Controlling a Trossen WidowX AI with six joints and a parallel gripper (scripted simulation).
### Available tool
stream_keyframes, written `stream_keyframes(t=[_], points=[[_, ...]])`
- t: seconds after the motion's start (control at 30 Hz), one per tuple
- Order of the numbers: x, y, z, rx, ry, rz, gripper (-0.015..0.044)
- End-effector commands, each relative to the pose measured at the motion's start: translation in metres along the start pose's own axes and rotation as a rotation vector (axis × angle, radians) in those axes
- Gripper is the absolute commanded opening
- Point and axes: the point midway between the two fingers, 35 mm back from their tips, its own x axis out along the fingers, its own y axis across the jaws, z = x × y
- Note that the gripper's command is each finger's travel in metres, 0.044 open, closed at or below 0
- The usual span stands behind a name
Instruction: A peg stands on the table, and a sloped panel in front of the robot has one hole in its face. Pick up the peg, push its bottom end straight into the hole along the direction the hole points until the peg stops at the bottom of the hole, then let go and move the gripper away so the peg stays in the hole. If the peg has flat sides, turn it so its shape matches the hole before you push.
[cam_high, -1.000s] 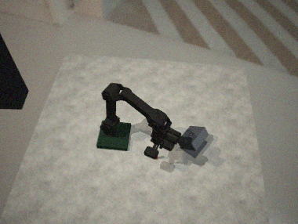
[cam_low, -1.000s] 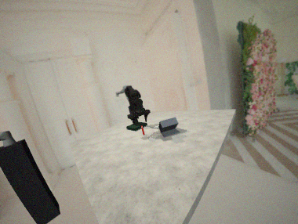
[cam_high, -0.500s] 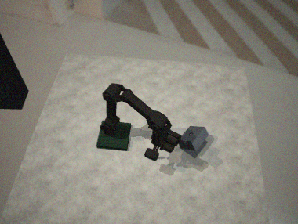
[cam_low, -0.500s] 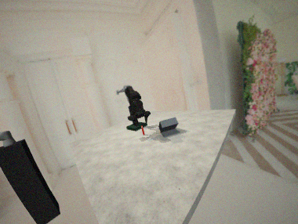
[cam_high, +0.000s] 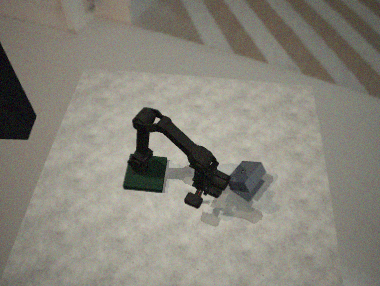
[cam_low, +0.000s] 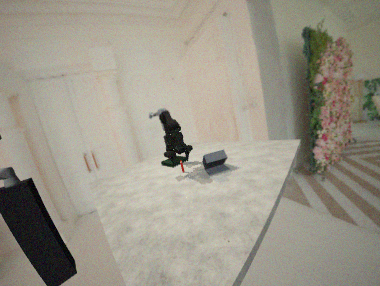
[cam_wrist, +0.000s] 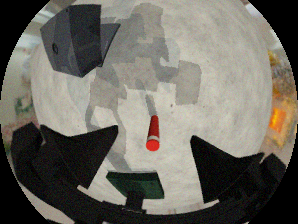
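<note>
A slim red peg (cam_high: 199, 192) (cam_low: 182, 166) (cam_wrist: 153, 131) stands upright on the table. In the wrist view its round top faces the camera, with a pale band just below it. My gripper (cam_high: 205, 193) (cam_wrist: 154, 135) is open and empty above the peg, pointing down. The peg shows between the two widely spread fingers in the wrist view, touching neither. The blue-grey block with the sloped panel (cam_high: 247, 179) (cam_low: 215, 159) (cam_wrist: 67, 30) sits to one side of the gripper. Its small dark hole (cam_wrist: 55, 48) shows at the upper left in the wrist view. The peg's foot is hidden in the top view.
The arm's green base plate (cam_high: 145, 181) (cam_low: 170, 162) (cam_wrist: 142, 185) is on the pale mottled table (cam_high: 125, 235) (cam_low: 175, 225). The block stands close beside the gripper in the top view. A black box-like object (cam_high: 12, 100) (cam_low: 35, 232) is off the table at the left.
</note>
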Motion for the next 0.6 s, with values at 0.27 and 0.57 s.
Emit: stream_keyframes(t=[0.27, 0.57], points=[[0.025, 0.002, -0.005, -0.004, 0.019, 0.008, 0.044], [0.028, 0.002, -0.005, -0.004, 0.019, 0.008, 0.044]])
